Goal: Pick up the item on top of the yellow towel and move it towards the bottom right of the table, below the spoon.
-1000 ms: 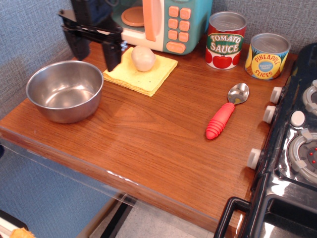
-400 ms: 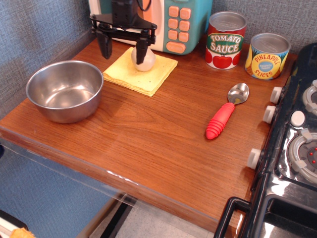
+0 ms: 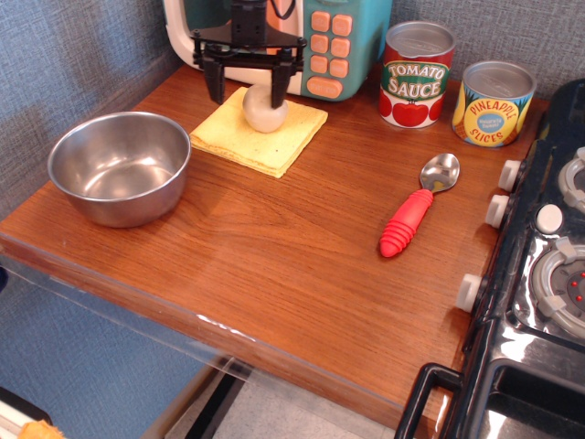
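Note:
The cream toy potato [image 3: 263, 112] lies on the pale yellow towel [image 3: 259, 133] at the back of the brown table [image 3: 274, 256]. My black gripper [image 3: 248, 94] hangs open just above the potato, a little to its left. The left finger stands over the towel's back left part. The right finger [image 3: 280, 87] is in front of the potato's top right. The jaws are spread wider than the potato. The spoon [image 3: 419, 205], silver bowl and red ribbed handle, lies right of centre, near the stove.
A steel bowl [image 3: 120, 166] stands at the left. A toy microwave [image 3: 302, 41] is behind the towel. A tomato sauce can [image 3: 417, 73] and a pineapple can [image 3: 494, 102] stand at the back right. A black toy stove [image 3: 539, 274] borders the right side.
My gripper has moved right from beside the bowl to over the towel and potato, staying open. The potato has not moved.

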